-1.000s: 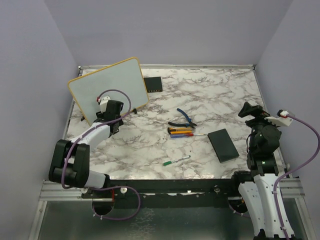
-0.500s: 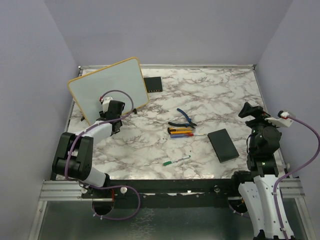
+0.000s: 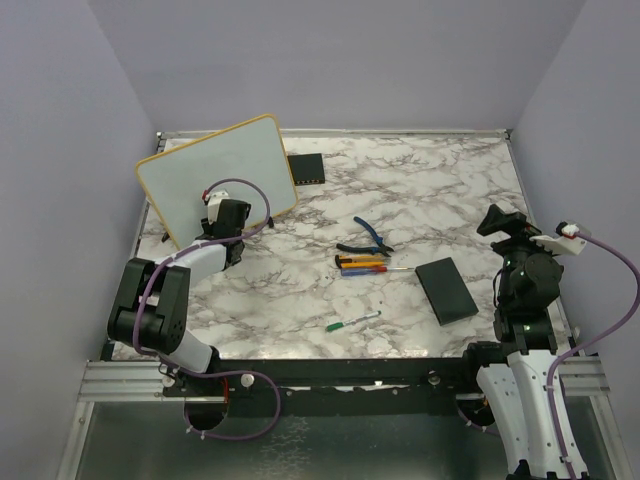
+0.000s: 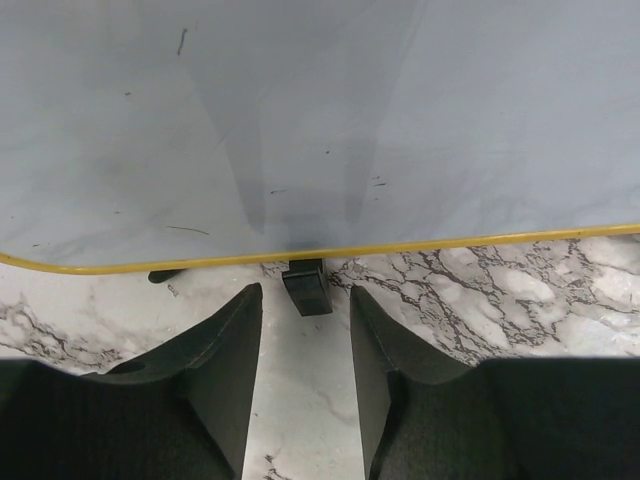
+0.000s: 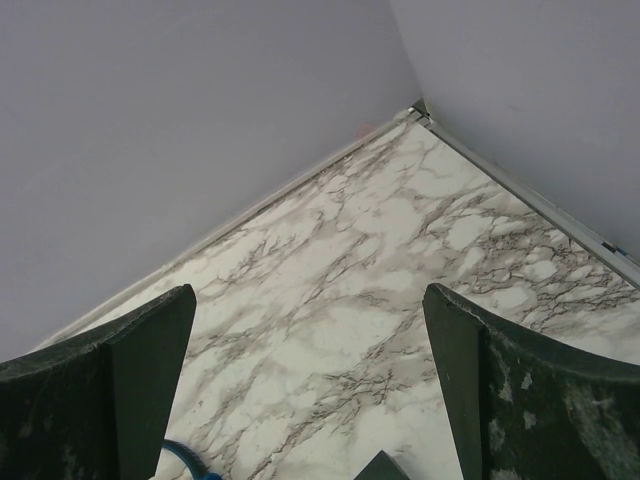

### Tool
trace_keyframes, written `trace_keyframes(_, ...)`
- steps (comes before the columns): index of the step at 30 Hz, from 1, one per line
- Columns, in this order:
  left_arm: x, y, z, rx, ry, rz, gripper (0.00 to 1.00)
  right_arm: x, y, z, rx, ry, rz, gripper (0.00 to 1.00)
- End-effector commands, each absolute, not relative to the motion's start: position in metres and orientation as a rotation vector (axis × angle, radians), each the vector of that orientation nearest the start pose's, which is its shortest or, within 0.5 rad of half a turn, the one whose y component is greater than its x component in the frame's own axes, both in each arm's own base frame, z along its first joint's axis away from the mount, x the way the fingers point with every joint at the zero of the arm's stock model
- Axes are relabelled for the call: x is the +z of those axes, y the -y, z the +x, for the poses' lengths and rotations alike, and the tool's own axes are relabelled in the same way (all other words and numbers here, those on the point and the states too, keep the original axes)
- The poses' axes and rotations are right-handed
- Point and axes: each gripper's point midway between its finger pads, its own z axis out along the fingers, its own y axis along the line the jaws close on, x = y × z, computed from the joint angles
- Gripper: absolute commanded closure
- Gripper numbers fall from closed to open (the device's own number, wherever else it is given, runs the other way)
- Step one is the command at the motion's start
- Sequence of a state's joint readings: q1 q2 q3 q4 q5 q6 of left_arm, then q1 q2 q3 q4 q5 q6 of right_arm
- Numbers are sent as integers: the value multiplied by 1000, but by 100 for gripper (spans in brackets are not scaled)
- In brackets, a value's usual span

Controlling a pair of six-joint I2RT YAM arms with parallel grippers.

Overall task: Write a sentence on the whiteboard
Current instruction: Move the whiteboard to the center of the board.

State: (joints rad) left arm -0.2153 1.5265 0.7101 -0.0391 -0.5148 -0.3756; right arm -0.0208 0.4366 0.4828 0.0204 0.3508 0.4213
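At the table's (image 3: 400,190) far-left corner stands a yellow-framed rectangular whiteboard (image 3: 215,175). Left gripper (image 4: 305,290) sits narrow and empty at its black foot (image 4: 306,275). Right gripper (image 5: 308,295) is wide, empty.

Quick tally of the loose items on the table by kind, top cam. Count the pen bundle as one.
whiteboard: 1
black pads: 2
blue-handled pliers: 1
green marker: 1
pen bundle: 1 (pens inside too small to count)
Total: 6
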Motion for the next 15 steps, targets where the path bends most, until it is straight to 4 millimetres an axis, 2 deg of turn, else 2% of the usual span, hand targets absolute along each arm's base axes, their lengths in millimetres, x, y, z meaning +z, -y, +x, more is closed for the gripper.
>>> trace_keyframes(1, 44, -2, 361, 353, -2235, -409, 61, 267, 51, 268, 56, -1390, 615, 0)
trace_keyframes(15, 35, 1, 366, 308, -2271, -401, 62, 268, 51, 267, 55, -1392, 614, 0)
